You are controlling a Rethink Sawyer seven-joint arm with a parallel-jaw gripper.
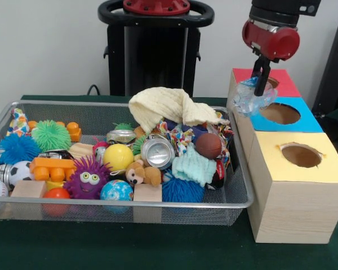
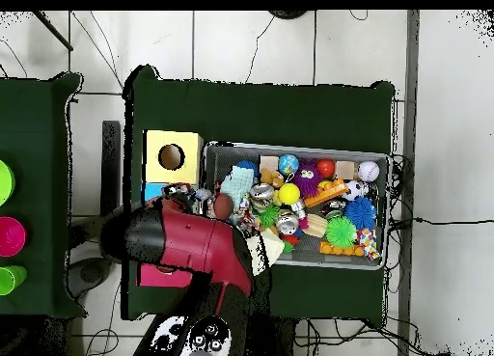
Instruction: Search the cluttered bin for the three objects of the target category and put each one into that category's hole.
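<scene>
Up at the upper right of the front view, our pincer [image 1: 261,84] hangs from the red and black arm [image 1: 270,34], clenched on a crumpled clear plastic bottle [image 1: 249,97]. We see the bottle held in the air at the left edge of the blue box [image 1: 304,121], beside that box's round hole [image 1: 280,113] and just below the red box [image 1: 284,81] behind it.

Lower in the frame, the yellow-topped wooden box [image 1: 321,169] stands in front, its own hole [image 1: 301,155] uncovered. The three boxes sit in a row along the right side of the wire mesh bin [image 1: 158,209], touching or nearly touching its rim.

Inside the bin, we make out a cream cloth [image 1: 166,107] draped over the pile at the back, a crushed silver can [image 1: 157,152] just below it, a brown ball [image 1: 208,145] to the can's right, and a yellow ball [image 1: 118,156] to its left. A purple fuzzy toy with eyes [image 1: 88,178] sits toward the lower left, next to an orange toy brick [image 1: 52,167].

In the overhead view, the arm [image 2: 188,241] covers most of the boxes, and we cannot make out the pincer there.
</scene>
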